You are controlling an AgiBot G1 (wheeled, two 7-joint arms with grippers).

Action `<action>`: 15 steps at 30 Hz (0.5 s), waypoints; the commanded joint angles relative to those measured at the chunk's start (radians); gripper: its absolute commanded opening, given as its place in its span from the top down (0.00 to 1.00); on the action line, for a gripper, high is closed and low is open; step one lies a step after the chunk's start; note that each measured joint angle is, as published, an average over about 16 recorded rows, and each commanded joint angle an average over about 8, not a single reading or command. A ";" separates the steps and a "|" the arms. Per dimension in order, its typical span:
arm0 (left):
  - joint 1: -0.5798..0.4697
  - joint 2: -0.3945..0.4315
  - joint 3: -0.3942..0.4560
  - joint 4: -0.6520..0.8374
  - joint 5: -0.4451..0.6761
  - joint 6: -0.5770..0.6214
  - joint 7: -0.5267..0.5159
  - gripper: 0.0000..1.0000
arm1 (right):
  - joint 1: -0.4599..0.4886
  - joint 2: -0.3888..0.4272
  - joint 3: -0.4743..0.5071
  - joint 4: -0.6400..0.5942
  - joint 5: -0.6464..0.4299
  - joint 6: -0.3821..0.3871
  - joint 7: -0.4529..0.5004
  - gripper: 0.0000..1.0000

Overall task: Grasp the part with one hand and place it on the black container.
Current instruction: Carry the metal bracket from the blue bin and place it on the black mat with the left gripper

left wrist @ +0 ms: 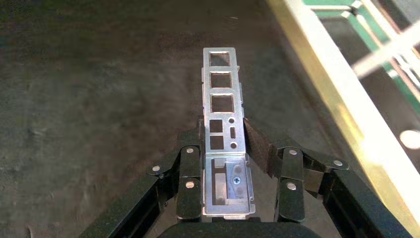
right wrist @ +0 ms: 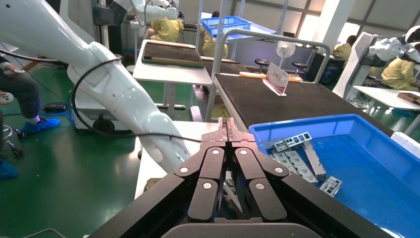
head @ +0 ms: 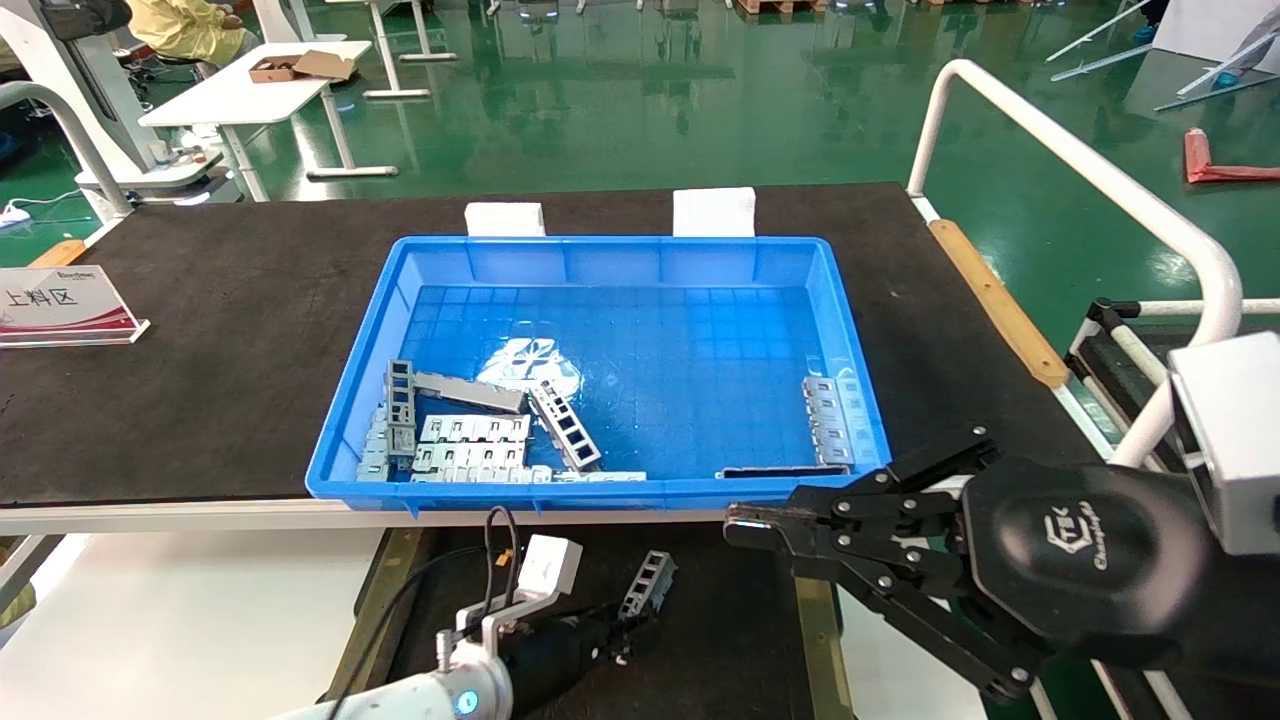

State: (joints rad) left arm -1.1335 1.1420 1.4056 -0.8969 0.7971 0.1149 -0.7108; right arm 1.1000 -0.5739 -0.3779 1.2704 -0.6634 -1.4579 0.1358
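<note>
The part [head: 648, 583], a silver-grey ladder-like bar with square windows, is held in my left gripper [head: 625, 625] at the bottom centre of the head view. It sticks out forward from the fingers over the dark floor of the black container [head: 730, 640]. In the left wrist view the part [left wrist: 223, 94] lies between the black fingers [left wrist: 190, 163], and my left gripper [left wrist: 225, 136] is shut on its near end above the tray floor [left wrist: 99, 99]. My right gripper [head: 748, 522] is shut and empty, hovering just in front of the crate's front right corner; it also shows in the right wrist view [right wrist: 227, 130].
A blue crate [head: 600, 245] stands on the black table mat beyond the tray, with several more metal parts [head: 470, 440] at its front left and right. Brass rails [head: 822, 640] [left wrist: 341, 104] edge the tray. A white guard rail [head: 1100, 170] runs on the right.
</note>
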 commanded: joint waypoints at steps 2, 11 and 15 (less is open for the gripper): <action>-0.014 0.054 0.033 0.067 -0.015 -0.042 -0.043 1.00 | 0.000 0.000 0.000 0.000 0.000 0.000 0.000 1.00; -0.047 0.138 0.108 0.189 -0.110 -0.098 -0.164 1.00 | 0.000 0.000 0.000 0.000 0.000 0.000 0.000 1.00; -0.062 0.159 0.146 0.220 -0.151 -0.103 -0.210 1.00 | 0.000 0.000 0.000 0.000 0.000 0.000 0.000 1.00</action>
State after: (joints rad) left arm -1.1958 1.2952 1.5531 -0.6854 0.6513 0.0130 -0.9147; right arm 1.1000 -0.5738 -0.3781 1.2704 -0.6633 -1.4578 0.1357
